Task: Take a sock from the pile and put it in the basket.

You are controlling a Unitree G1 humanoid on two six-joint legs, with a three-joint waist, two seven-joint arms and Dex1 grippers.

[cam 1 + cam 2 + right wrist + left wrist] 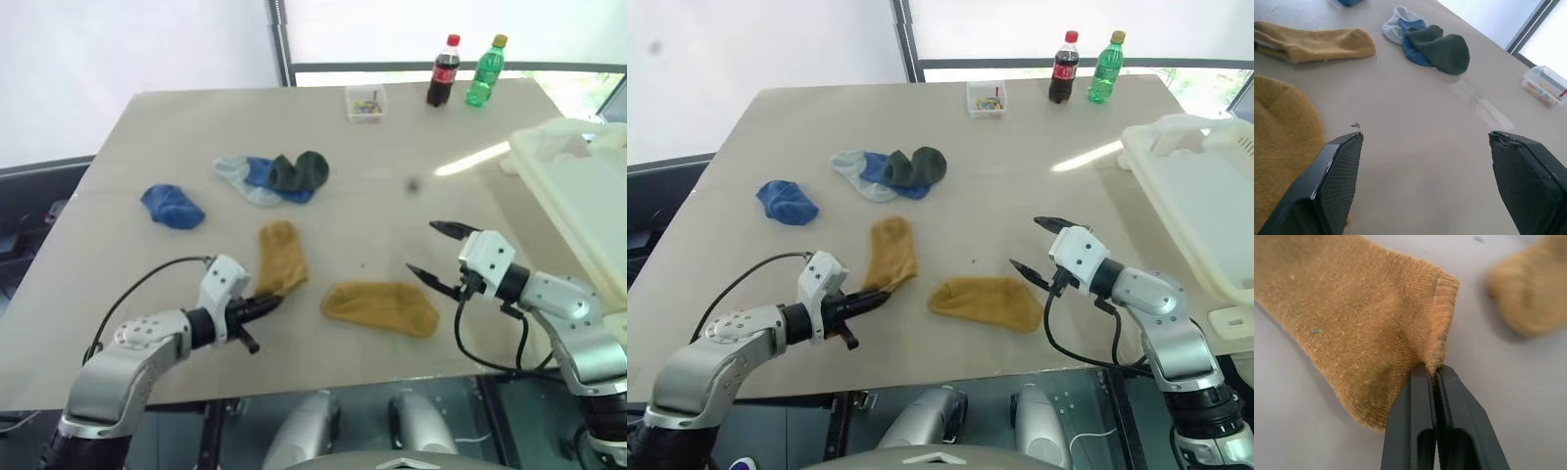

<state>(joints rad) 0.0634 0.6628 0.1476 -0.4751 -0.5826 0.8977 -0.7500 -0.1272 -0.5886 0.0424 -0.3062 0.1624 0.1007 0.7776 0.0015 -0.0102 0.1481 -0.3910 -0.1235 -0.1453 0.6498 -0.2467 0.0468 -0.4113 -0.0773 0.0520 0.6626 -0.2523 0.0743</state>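
A mustard sock lies stretched on the table, and my left gripper is shut on its near end. The left wrist view has the two black fingers pinching the sock's cuff edge. A second mustard sock lies flat just right of it. The pile of light grey, blue and dark green socks sits farther back, with a lone blue sock to its left. My right gripper hovers open beside the second mustard sock, holding nothing. The cream basket stands at the table's right edge.
A small clear box of coloured bits, a cola bottle and a green bottle stand along the far edge. The table's near edge runs just below both grippers.
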